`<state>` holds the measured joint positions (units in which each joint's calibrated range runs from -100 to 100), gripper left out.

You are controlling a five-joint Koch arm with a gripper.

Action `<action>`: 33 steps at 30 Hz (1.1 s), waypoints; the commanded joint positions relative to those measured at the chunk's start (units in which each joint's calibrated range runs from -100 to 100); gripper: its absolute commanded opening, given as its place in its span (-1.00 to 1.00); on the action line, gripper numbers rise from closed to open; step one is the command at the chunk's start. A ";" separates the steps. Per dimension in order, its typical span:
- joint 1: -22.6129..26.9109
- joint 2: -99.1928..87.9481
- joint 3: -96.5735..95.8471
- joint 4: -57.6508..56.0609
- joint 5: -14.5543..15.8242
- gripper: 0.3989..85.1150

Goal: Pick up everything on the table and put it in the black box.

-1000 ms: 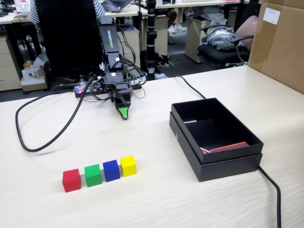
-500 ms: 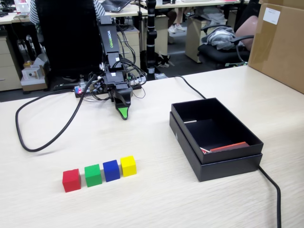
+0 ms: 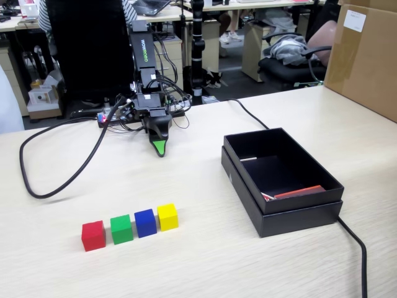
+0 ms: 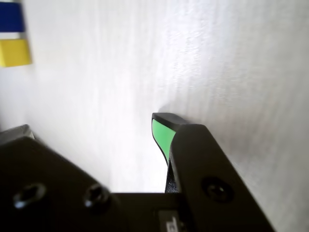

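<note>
Pincer (image 3: 160,151): black, green-tipped, pressed together, nothing pinched. Four small coloured plastic cubes (image 3: 129,226): rowed ahead, untouched. Black cardboard box (image 3: 283,214): aside. Risk: neighbouring cubes may be knocked, being packed closely.

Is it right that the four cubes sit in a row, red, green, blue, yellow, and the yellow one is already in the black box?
Not quite. The fixed view shows the yellow cube still on the table, at the right end of the row after the red cube, green cube and blue cube. The black box holds none of the cubes.
</note>
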<state>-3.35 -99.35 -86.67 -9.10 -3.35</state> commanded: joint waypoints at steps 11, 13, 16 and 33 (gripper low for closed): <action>-3.47 38.02 55.94 -47.71 -2.78 0.11; -4.64 45.14 62.83 -49.52 -3.96 0.11; -6.74 56.04 72.98 -49.52 -5.57 0.11; -11.87 119.15 136.81 -55.83 -10.11 0.11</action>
<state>-14.82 19.35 43.77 -64.61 -12.43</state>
